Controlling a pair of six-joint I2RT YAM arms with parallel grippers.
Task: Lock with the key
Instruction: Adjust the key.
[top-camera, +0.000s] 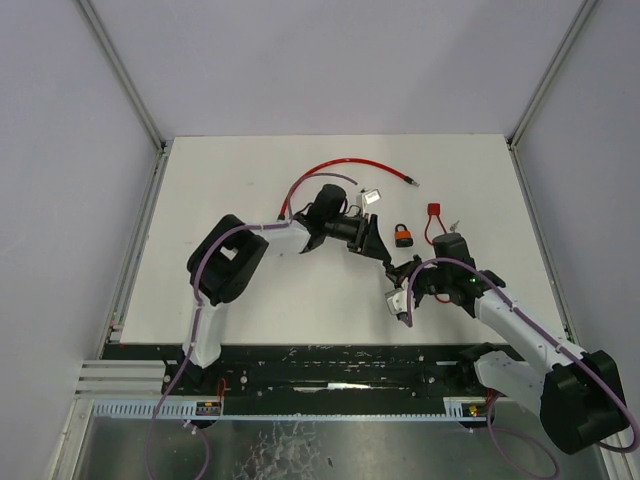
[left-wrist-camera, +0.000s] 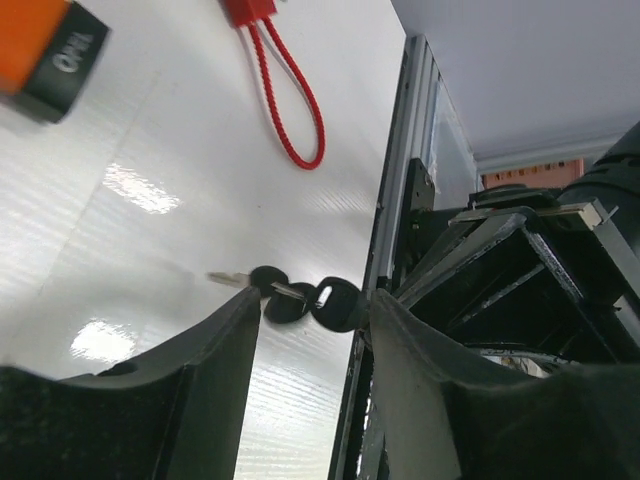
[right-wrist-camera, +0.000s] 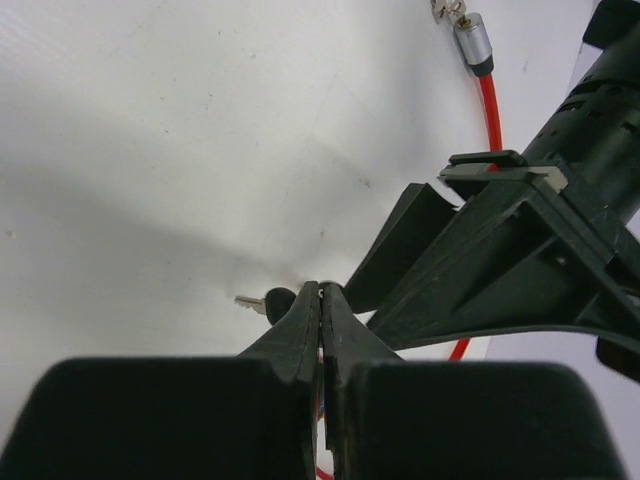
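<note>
The key bunch (left-wrist-camera: 338, 303), with black heads and silver blades, hangs above the table between my two grippers. My right gripper (right-wrist-camera: 321, 288) is shut on it, and one key (right-wrist-camera: 268, 302) sticks out left of the tips. My left gripper (left-wrist-camera: 315, 300) is open, its fingers either side of the keys without pinching them. In the top view the left gripper (top-camera: 392, 260) and the right gripper (top-camera: 407, 272) meet just below the orange-and-black padlock (top-camera: 401, 236). The padlock (left-wrist-camera: 50, 50) lies on the table beyond the keys.
A red tag with a cord loop (top-camera: 434, 212) lies right of the padlock, and the loop (left-wrist-camera: 290, 100) shows in the left wrist view. A red cable (top-camera: 340, 168) with a metal end (right-wrist-camera: 472, 40) curves across the back of the white table (top-camera: 250, 190).
</note>
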